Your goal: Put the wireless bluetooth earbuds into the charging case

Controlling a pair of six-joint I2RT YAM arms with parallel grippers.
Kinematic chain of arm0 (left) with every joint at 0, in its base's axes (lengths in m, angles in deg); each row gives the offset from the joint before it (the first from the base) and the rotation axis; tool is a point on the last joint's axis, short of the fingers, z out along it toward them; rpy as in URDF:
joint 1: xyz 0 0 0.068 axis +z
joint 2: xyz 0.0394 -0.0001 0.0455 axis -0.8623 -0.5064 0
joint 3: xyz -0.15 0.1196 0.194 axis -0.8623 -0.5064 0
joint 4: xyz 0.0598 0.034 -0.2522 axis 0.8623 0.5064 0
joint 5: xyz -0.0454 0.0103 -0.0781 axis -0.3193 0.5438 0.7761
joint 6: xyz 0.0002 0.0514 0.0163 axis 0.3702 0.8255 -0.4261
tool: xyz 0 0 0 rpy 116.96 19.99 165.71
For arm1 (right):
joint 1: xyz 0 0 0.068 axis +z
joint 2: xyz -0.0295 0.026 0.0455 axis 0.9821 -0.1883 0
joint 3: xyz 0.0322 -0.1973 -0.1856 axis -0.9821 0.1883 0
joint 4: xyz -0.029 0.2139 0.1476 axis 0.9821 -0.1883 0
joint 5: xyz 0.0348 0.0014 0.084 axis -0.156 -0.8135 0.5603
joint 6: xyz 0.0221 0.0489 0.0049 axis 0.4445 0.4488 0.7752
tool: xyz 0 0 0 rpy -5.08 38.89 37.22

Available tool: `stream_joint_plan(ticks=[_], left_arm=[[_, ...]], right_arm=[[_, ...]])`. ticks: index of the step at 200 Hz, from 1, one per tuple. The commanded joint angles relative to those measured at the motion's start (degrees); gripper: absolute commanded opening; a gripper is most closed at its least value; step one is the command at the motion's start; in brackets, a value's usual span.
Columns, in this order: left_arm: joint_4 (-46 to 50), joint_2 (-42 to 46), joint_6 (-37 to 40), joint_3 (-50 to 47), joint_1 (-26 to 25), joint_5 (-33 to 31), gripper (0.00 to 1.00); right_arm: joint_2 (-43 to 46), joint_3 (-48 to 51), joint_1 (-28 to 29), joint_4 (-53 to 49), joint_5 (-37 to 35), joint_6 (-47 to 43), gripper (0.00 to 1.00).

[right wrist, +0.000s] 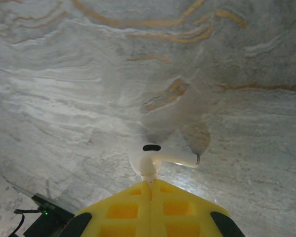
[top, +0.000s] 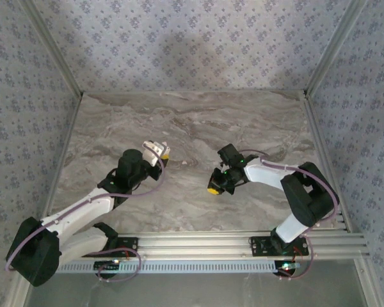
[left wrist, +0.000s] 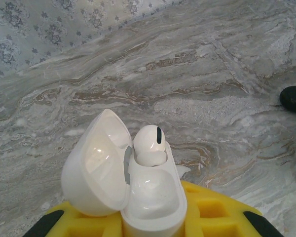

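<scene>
My left gripper [left wrist: 153, 219] is shut on the charging case [left wrist: 155, 200], which it holds with the lid [left wrist: 93, 170] swung open to the left. One white earbud [left wrist: 149, 143] sits in the case's far slot, and the near slot is hollow. From above, the case [top: 155, 149] shows at the left gripper's [top: 160, 153] tip, over the table's left middle. My right gripper [right wrist: 150, 185] is shut on the other earbud [right wrist: 160, 157], pinching its head, with the stem pointing right just above the marble. In the top view the right gripper [top: 214, 187] hangs to the right of the case, apart from it.
The marble table [top: 192, 121] is walled by patterned panels with aluminium posts [top: 54, 54] at the corners. A rail [top: 243, 243] runs along the near edge. A black round thing [left wrist: 292, 96] shows at the right edge of the left wrist view. A black device with a green light [right wrist: 44, 217] lies low left.
</scene>
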Motion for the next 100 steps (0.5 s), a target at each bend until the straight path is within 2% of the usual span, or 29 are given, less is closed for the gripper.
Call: stream_joint_plan(ticks=[1, 39, 57, 75, 100], left_arm=[[0.51, 1.37, -0.43, 1.33, 0.57, -0.53, 0.10], [0.99, 2.09, -0.38, 1.06, 1.12, -0.36, 0.10], [1.60, 2.57, -0.04, 1.13, 1.40, -0.21, 0.10], [2.49, 3.03, 0.14, 1.24, 1.75, -0.03, 0.10], [3.36, 3.88, 0.28, 1.24, 2.08, 0.15, 0.10]], right_arm=[[-1.82, -2.93, 0.57, -2.60, -2.08, 0.08, 0.09], [-1.76, -10.09, 0.92, -11.57, -2.35, -7.07, 0.29], [-0.93, -14.78, 0.94, -19.54, -2.43, -13.90, 0.32], [-1.29, -20.23, 0.92, -28.01, -2.76, -22.40, 0.33], [-4.65, -31.55, 1.69, -39.10, -7.16, -43.87, 0.36]])
